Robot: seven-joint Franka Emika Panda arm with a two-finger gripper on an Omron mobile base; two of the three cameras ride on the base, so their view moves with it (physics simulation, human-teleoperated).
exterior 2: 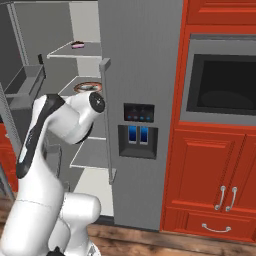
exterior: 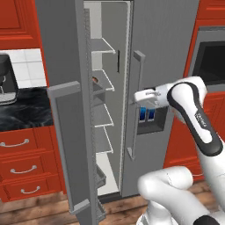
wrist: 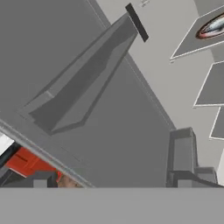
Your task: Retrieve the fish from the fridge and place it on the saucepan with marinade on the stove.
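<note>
Left base view: fridge (exterior: 171, 39) door swung open beside the arm, jaws released.

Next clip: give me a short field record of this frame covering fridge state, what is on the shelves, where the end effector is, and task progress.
fridge: tall grey two-door fridge, left door swung open, right door shut
shelves: white shelves; a brown-rimmed round dish on one, a small pink item on a higher one; too small to identify
end effector: end effector at the open edge, in front of the right door's long vertical bar handle, jaws open, holding nothing
task progress: nothing taken out yet
</note>
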